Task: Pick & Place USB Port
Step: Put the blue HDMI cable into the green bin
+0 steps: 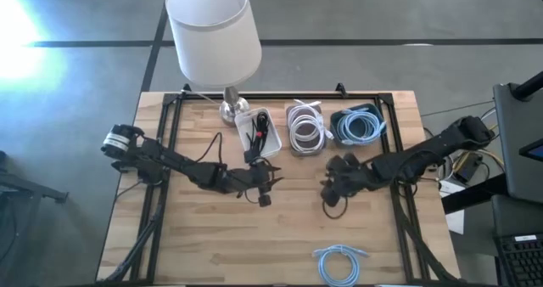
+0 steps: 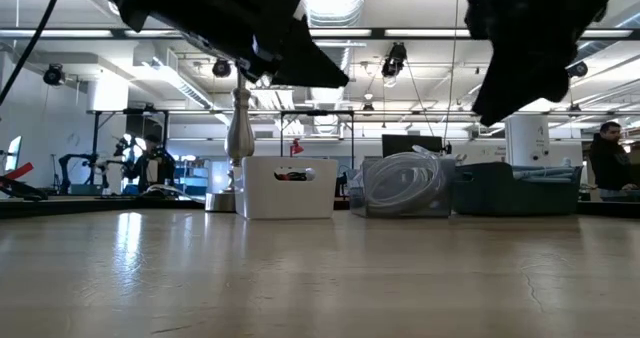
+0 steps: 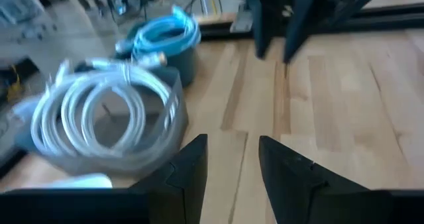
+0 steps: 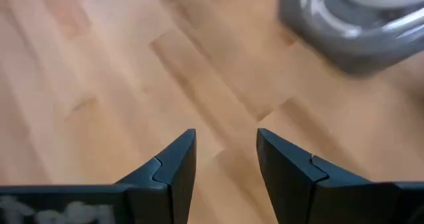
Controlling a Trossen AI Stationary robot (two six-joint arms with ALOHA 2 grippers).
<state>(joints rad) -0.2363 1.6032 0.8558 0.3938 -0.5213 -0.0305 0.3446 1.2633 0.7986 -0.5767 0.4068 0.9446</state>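
Three bins stand in a row at the table's far side: a white bin [image 1: 259, 132] with dark cables, a grey bin [image 1: 305, 131] with coiled white cable [image 3: 99, 114], and a dark bin [image 1: 361, 126] with blue cable [image 3: 162, 38]. I cannot pick out a USB port in any view. My left gripper [image 1: 266, 187] hovers open at mid-table in front of the white bin, with nothing between its fingers [image 3: 232, 144]. My right gripper [image 1: 329, 197] hangs open over bare wood in front of the grey bin [image 4: 358, 25], its fingers empty [image 4: 225, 141].
A lamp with a white shade [image 1: 212, 28] stands at the far left behind the white bin. A loose coil of blue cable [image 1: 342, 261] lies near the table's front edge on the right. Bare wood stretches between the two grippers and across the front left.
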